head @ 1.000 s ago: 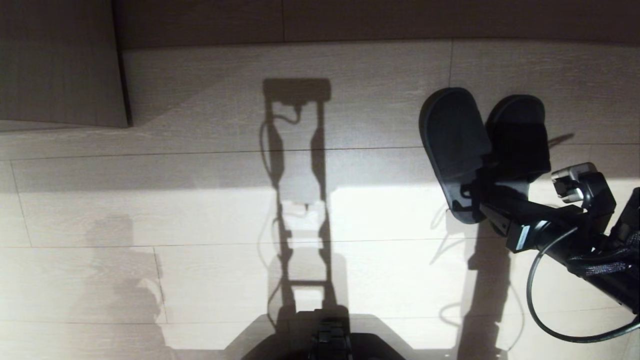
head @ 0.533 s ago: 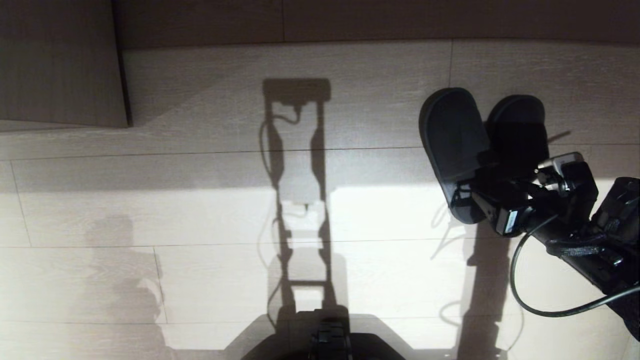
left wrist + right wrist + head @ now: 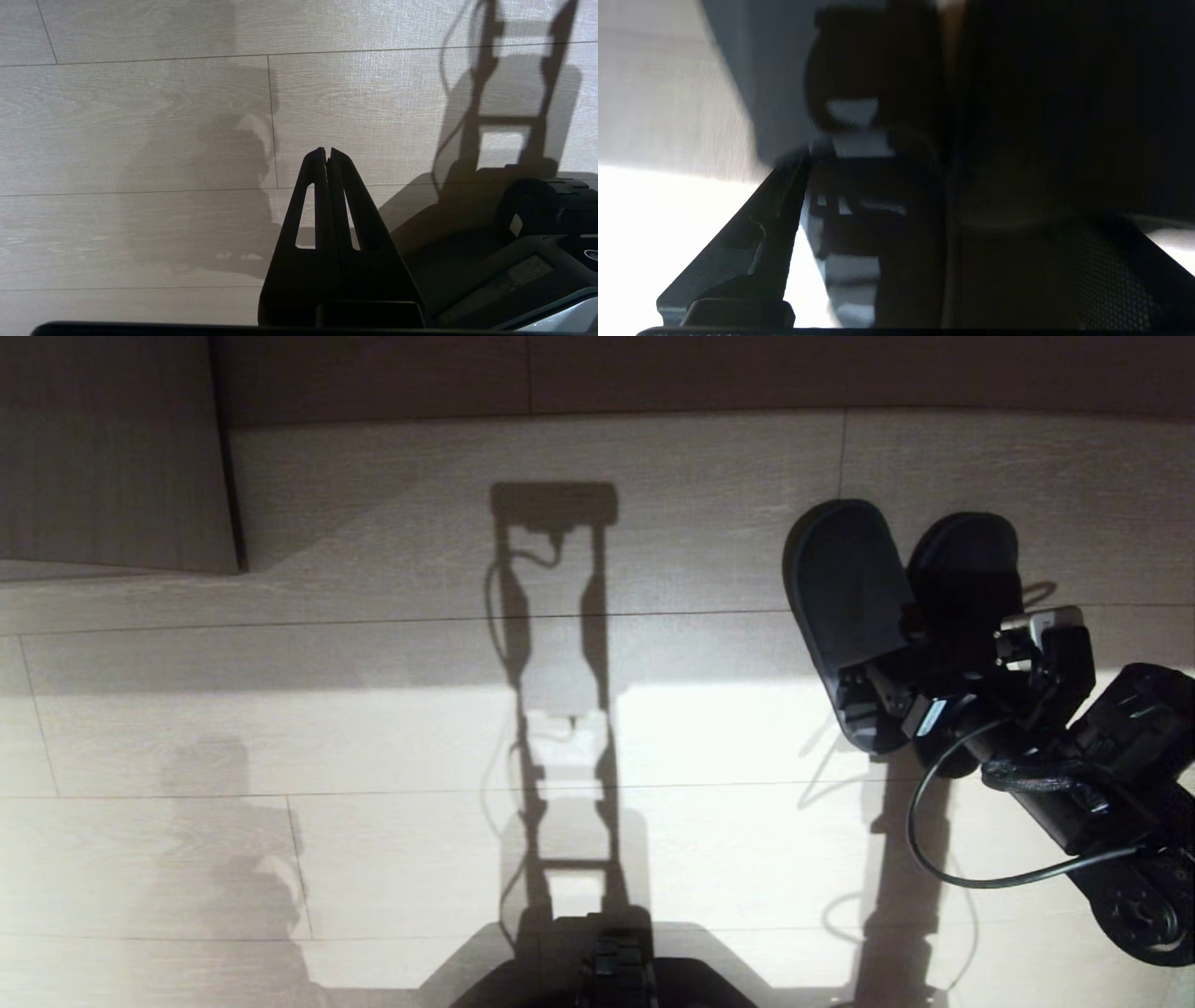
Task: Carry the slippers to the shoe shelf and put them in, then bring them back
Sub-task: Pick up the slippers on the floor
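Note:
The two dark grey slippers lie side by side on the pale plank floor at the right of the head view, toes pointing away. The left slipper [image 3: 845,597] lies flat beside the right slipper [image 3: 966,574]. My right gripper [image 3: 901,686] is at their heel ends, open, with the jaws spread wide. In the right wrist view a bright gap shows between one finger [image 3: 738,252] and the ribbed sole [image 3: 859,219]. My left gripper [image 3: 327,150] is shut and empty, parked over bare floor. The shoe shelf is out of view.
A brown wood-grain board [image 3: 112,457] stands at the back left and a dark band [image 3: 700,373] runs along the back. My own base [image 3: 616,971] sits at the near edge, throwing a long shadow. The right arm's cable [image 3: 962,877] loops over the floor.
The right arm has tipped down and drawn closer to the slippers' heels, and its jaws have spread wider. The slippers have stayed where they were.

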{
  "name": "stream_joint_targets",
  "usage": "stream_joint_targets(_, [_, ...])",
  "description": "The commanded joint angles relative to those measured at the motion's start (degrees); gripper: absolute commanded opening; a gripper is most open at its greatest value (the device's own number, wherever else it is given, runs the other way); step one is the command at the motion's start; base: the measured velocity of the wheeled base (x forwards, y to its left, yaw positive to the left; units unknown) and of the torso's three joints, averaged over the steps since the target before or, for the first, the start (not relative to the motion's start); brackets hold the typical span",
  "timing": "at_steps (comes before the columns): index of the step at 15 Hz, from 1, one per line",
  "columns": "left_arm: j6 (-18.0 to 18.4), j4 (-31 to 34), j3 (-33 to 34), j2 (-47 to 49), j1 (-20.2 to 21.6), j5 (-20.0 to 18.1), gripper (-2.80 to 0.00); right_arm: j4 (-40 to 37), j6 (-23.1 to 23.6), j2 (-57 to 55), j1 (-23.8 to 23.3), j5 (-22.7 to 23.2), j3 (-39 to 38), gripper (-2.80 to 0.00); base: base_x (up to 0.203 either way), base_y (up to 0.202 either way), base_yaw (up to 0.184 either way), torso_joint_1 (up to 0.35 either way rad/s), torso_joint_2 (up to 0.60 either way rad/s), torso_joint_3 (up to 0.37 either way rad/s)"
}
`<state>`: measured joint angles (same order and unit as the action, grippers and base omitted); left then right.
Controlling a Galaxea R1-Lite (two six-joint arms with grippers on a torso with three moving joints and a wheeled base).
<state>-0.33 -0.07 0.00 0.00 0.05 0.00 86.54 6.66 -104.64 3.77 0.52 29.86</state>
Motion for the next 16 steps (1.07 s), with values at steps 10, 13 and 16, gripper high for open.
stream_joint_targets(10, [-0.03,-0.01,0.00,0.00,0.04,0.00,-2.80,0.65,-0.95,-6.72,0.63,0.00,12.15,0.00,0.000,0.000,0.000,0.000,0.00,0.000])
stream_joint_targets(13, [-0.11,-0.01,0.00,-0.01,-0.04,0.00,-2.80,0.73,-0.95,-7.95,0.63,0.00,14.01,0.00,0.000,0.000,0.000,0.000,0.00,0.000])
stream_joint_targets(16, [-0.11,-0.01,0.00,0.00,-0.05,0.00,-2.80,0.79,-1.01,-8.43,0.58,0.00,15.64,-2.80,0.000,0.000,0.000,0.000,0.00,0.000])
